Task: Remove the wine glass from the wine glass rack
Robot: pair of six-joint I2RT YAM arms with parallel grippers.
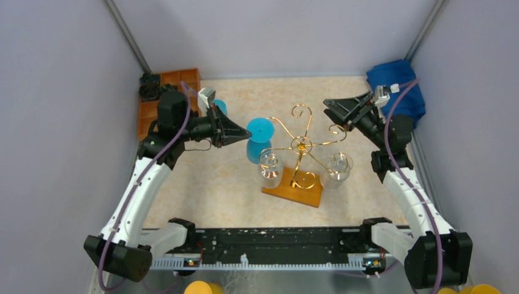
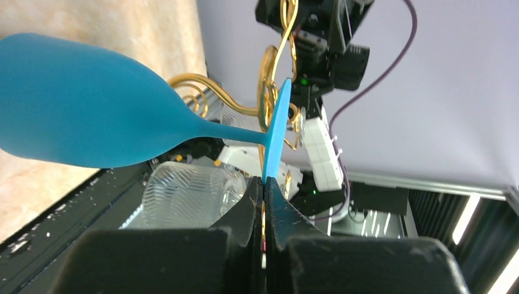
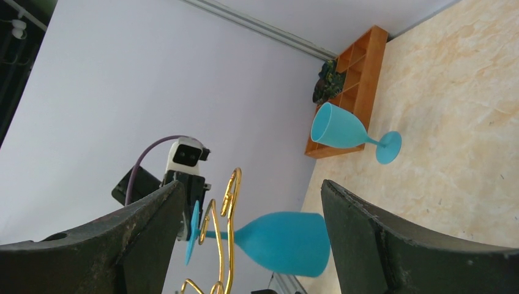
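The gold wire wine glass rack [image 1: 301,147] stands on its orange-brown wooden base [image 1: 294,191] mid-table. My left gripper [image 1: 246,133] is shut on the edge of the round foot of a blue wine glass [image 1: 260,141], which hangs bowl-down at the rack's left arm tip. In the left wrist view the fingertips [image 2: 264,184] pinch the foot [image 2: 276,131], with the bowl [image 2: 79,101] to the left and the gold wire [image 2: 269,73] behind. My right gripper [image 1: 333,110] is open and empty beside the rack's right arm. It sees the blue glass [image 3: 287,242] and the rack wire [image 3: 229,245].
Two clear glasses [image 1: 270,168] [image 1: 337,169] hang on the rack. A second blue wine glass [image 3: 339,130] stands on the table by an orange wooden organizer [image 1: 177,79] at the back left. A blue cloth [image 1: 401,86] lies at the back right.
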